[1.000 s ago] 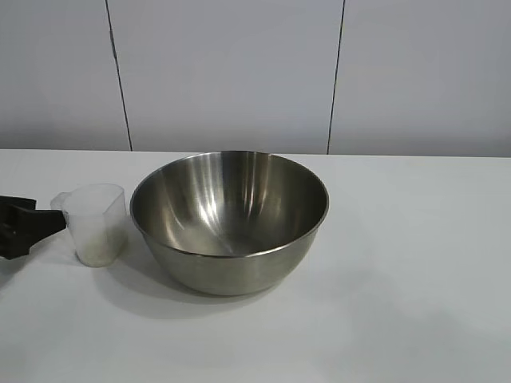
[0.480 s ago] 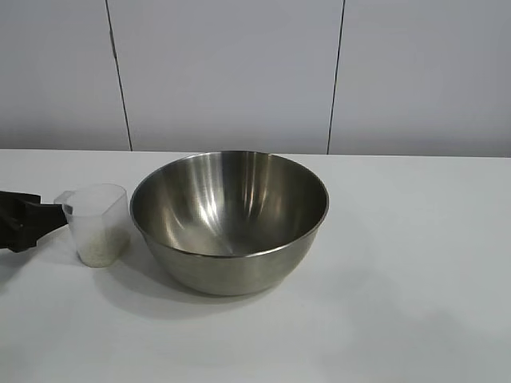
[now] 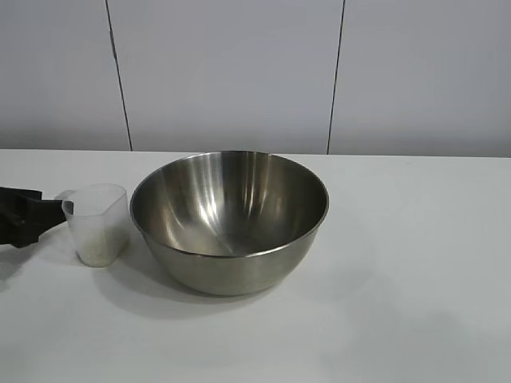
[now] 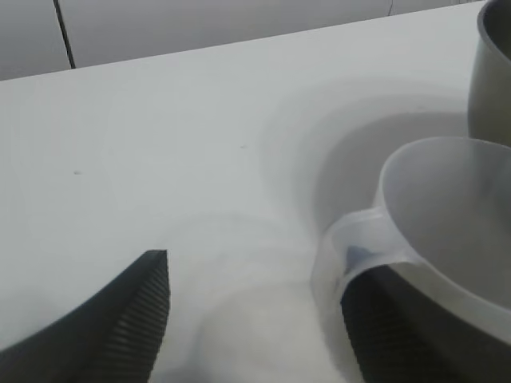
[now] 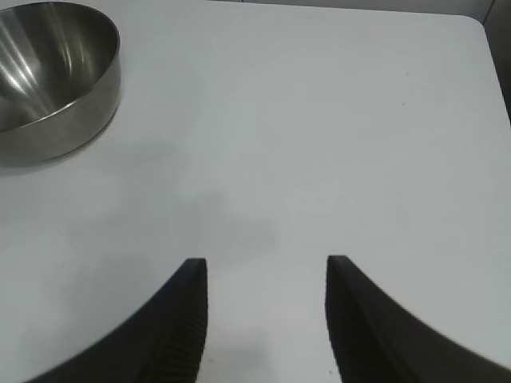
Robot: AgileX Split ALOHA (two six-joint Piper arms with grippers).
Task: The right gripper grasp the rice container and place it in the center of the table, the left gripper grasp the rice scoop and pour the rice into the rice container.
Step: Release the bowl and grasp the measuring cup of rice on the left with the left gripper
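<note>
1. Exterior: steel bowl (image 3: 230,222) seen mid-desk (image 3: 415,303); rice scoop (image 3: 97,224) just beside it, left claw (image 3: 56,211) at its handle.
2. Left wrist: fingers (image 4: 128,319) spread wide, nothing gripped; scoop could be tipped, rice (image 3: 99,249) spilled.
3. Right wrist: right claw (image 5: 266,319) parked, half-open, empty.

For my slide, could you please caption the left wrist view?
Open left gripper at the rice scoop handle, beside the rice container.
</note>
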